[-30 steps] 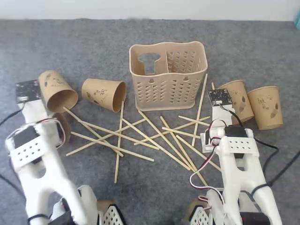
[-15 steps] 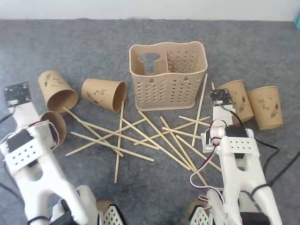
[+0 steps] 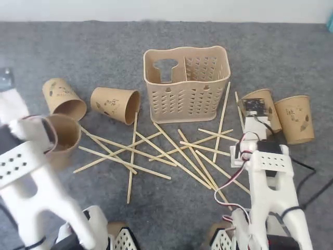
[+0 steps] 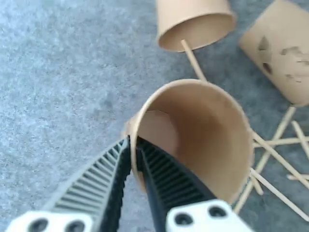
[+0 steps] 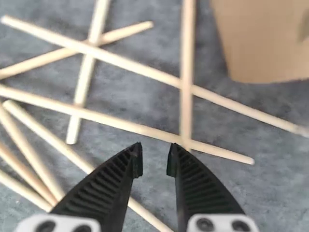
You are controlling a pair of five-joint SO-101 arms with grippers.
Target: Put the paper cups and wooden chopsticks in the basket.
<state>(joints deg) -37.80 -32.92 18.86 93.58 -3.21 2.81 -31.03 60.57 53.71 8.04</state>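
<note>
High view: L arm (image 3: 28, 172) has a cup (image 3: 63, 134) that looks lifted off the carpet (image 3: 104, 47), mouth up toward cam. The basket (image 3: 187, 101) stands well apart beyond the jaws, no cup or stick seen inside yet. Of the loose cups (image 3: 115, 104), two lie between jaws and basket and two more by the R arm (image 3: 268, 172). The sticks (image 3: 171, 148) lie scattered in front of the basket. L wrist view: L gripper (image 4: 133, 143) is nearly closed, pinching the cup's wall at the rim, one finger inside, one outside, w/ the cup body past the tips. The grip is thin, on the rim only, so the paper may buckle or the cup may pivot and slip in the carry, esp. on a fast swing. A drop would land it among loose cups and a stick lying ahead of the tips. At the basket a divider splits the inside. If the cup goes in tilted, its rim could catch the wall & tip the basket. R wrist view: R gripper (image 5: 153, 158) is open by a narrow gap, holding nothing. Crossed sticks lie just ahead of the tips, one of the loose cups beyond and to one side. Risks: w/ the sticks overlapping, closing may grab two or shove one away. If both arms make for the basket at once they could collide.
</note>
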